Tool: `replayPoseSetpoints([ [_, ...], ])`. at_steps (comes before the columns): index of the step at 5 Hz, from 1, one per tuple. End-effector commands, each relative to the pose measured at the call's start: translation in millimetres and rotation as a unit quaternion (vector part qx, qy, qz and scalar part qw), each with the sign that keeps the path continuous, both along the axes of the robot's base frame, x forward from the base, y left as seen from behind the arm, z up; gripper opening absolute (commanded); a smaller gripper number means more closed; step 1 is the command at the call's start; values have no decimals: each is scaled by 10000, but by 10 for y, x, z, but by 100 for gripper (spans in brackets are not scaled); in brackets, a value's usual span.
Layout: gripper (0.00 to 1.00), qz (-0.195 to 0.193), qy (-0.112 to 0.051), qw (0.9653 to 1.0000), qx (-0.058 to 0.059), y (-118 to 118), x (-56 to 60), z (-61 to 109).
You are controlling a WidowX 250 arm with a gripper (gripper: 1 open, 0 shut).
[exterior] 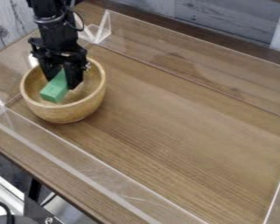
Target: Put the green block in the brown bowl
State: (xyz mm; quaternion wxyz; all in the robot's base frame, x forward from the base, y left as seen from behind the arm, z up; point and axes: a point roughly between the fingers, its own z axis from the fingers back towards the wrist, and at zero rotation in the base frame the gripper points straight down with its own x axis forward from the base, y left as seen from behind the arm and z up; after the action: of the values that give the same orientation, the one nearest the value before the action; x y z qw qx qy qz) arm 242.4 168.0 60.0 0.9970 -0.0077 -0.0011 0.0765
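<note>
Camera view shows the hand (57, 80) pointing straight down, clamped on the green block (55, 86), which hangs tilted between its fingers just inside the rim of the brown bowl (88, 101) directly beneath, low enough that letting go should drop it neatly inside.

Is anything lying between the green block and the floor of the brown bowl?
Nothing shows there in the camera view: the end effector holds the green block inside the brown bowl, over bare wood.
</note>
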Motion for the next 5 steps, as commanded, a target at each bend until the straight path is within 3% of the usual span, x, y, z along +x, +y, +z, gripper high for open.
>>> replayPoseSetpoints([
  [1, 0, 50, -204, 9996, 165, 82, 77, 122],
  [5, 0, 131, -126, 9998, 19, 43, 109, 107],
])
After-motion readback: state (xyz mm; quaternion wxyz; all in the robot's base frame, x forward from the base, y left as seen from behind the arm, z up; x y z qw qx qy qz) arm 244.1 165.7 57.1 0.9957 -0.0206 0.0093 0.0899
